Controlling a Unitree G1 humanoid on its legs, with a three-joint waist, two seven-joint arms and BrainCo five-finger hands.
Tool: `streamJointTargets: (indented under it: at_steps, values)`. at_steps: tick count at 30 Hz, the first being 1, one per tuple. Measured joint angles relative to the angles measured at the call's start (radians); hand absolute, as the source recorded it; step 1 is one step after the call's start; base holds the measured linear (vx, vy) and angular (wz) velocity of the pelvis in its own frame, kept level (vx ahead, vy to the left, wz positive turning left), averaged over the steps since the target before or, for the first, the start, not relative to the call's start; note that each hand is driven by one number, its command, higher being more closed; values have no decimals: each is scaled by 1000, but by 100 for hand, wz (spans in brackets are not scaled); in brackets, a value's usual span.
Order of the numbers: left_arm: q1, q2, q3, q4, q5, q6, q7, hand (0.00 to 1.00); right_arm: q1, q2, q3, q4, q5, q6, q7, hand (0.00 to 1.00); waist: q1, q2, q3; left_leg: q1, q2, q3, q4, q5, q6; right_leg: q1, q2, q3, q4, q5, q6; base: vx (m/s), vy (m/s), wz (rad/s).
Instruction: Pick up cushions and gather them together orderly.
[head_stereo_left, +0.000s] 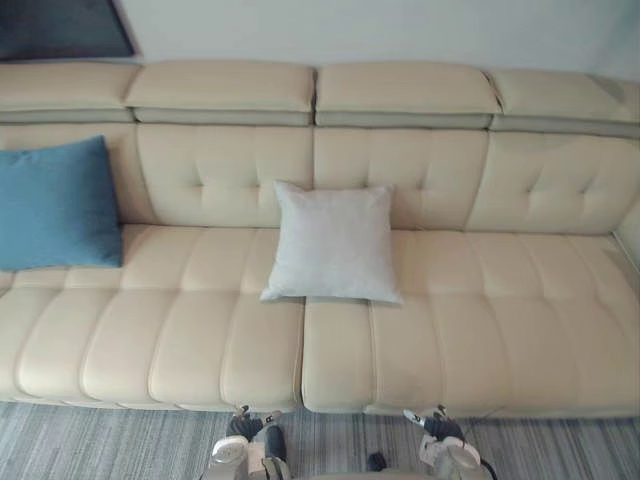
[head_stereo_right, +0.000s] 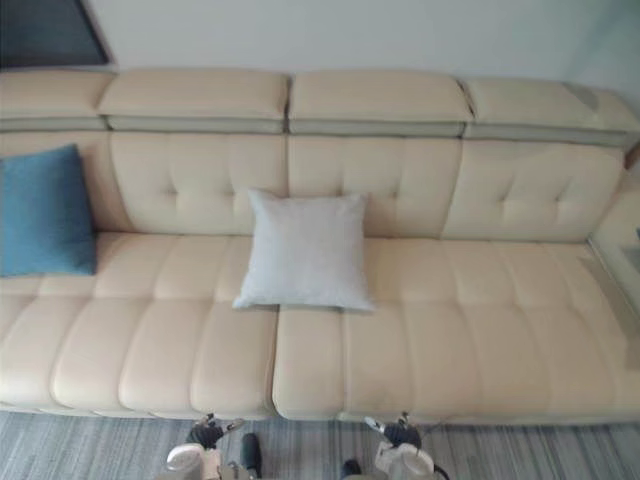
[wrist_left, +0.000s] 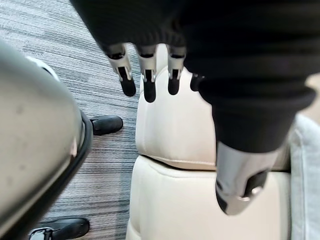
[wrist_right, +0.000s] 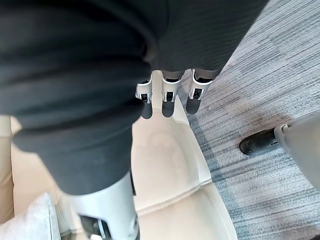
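Left wrist view has the left hand (wrist_left: 210, 60) low over the grey striped carpet (head_stereo_left: 100, 445), at the front edge of the long cream leather sofa (head_stereo_left: 480, 330). Its fingers (wrist_left: 150, 87) are straight and apart from the thumb, and they hold nothing. The right hand (wrist_right: 150, 50) hangs the same way, its fingers (wrist_right: 167, 102) relaxed and empty. Farther on, the light grey square fabric cushion (head_stereo_left: 332, 243) leans on the backrest at the middle of the sofa, with its lower edge on the seat across the seam between two seat sections. The blue fabric cushion (head_stereo_left: 55, 203) leans on the backrest at the robot's left end, well apart from the grey one.
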Motion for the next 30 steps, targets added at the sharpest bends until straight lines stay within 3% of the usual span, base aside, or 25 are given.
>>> streamJointTargets:
  at_steps: [1,2,3,5,6,7,9,10,11,12,13,14,17,19,22,24,27,30]
  values:
    - [-2,-11,14,-9,5,3,0,0,-2,-1,7,-5,0,0,-1,0,3,9,2,-18,26,1,20,-9,15,-8,8,-11,4,19,21,-60,-13,-16]
    - [1,-17,37,-19,6,4,-1,0,-9,2,7,-11,0,0,-2,0,3,16,9,-34,41,4,37,-7,24,-29,7,-46,88,-13,-12,-104,-31,0]
    - [1,-24,69,-35,8,7,0,0,-2,10,7,-9,0,1,-2,0,1,21,10,-45,52,-1,66,-10,28,-79,-4,-93,326,-92,-25,-68,-41,16]
    - [7,-17,90,-56,8,9,8,0,17,15,8,-2,0,1,-2,0,4,-3,-5,-63,48,-19,109,-10,32,-59,-41,-121,506,-135,0,-28,-154,28]
    - [15,-15,113,-65,6,9,20,0,24,15,10,2,0,1,-2,0,6,-19,-16,-94,45,-24,159,-7,28,-27,-66,-118,509,-148,13,-43,-208,16]
    - [15,-16,124,-66,4,9,21,0,13,14,10,2,0,1,-1,0,9,-27,-18,-107,50,-23,183,-7,28,-28,-58,-119,482,-153,24,-114,-148,-13]
    - [31,-59,143,-66,1,13,22,0,5,-18,10,-2,1,0,-4,0,42,39,-31,-140,99,-23,211,-6,26,25,-2,-142,337,-173,11,-98,-111,-37]
    - [35,-64,136,-70,-1,10,23,0,3,-22,10,-2,1,0,-4,0,52,42,-25,-150,108,-21,225,-1,20,34,3,-142,306,-194,-5,-143,-177,-19]
    - [19,-64,110,-67,-2,10,30,0,-3,-25,13,-2,4,0,-7,0,51,46,-18,-191,119,-28,256,4,11,30,10,-164,268,-232,-47,-238,-218,-5]
    - [12,-63,102,-65,-6,10,39,0,-14,-26,27,-2,5,0,-9,0,51,66,-5,-212,132,-37,260,19,-10,32,32,-170,241,-243,-66,-325,-181,8]
    - [16,-72,103,-62,-7,10,38,0,-18,-24,31,-2,5,0,-12,0,48,90,12,-214,149,-58,250,45,-14,32,48,-192,243,-237,-74,-288,-127,12]
    - [16,-77,104,-64,-7,9,39,0,-16,-23,32,-2,5,0,-15,0,46,95,15,-211,154,-61,240,56,-16,29,53,-201,247,-238,-75,-305,-101,29]
    - [18,-87,109,-74,-7,9,38,0,23,-22,33,2,5,14,-28,0,46,91,19,-201,147,-91,282,27,-19,26,24,-250,259,-232,-114,-232,2,5]
    - [18,-86,117,-72,-8,9,39,0,4,-33,38,2,5,12,-30,0,49,79,19,-207,108,-136,452,-112,-10,-4,-30,-268,241,-194,-110,-188,94,-67]
    - [14,-87,117,-61,-16,11,39,0,14,-26,42,3,5,12,-30,0,48,77,20,-175,80,-210,615,-280,-13,-3,-40,-235,181,-153,-86,-139,213,-71]
    - [13,-87,117,-57,-36,12,38,0,19,-18,37,7,6,19,-31,0,44,71,15,-134,61,-208,532,-323,-19,-5,-31,-184,164,-138,-57,-68,237,-44]
    - [21,-56,117,-58,-46,18,39,0,47,25,32,7,11,21,-28,0,28,17,-13,-125,21,-172,470,-310,2,0,-51,-137,77,-90,-50,-30,177,-21]
    - [27,-52,117,-56,-45,19,37,0,57,36,23,8,13,21,-22,0,25,11,-21,-75,0,-136,441,-313,7,46,-61,-88,21,-53,-49,5,129,-22]
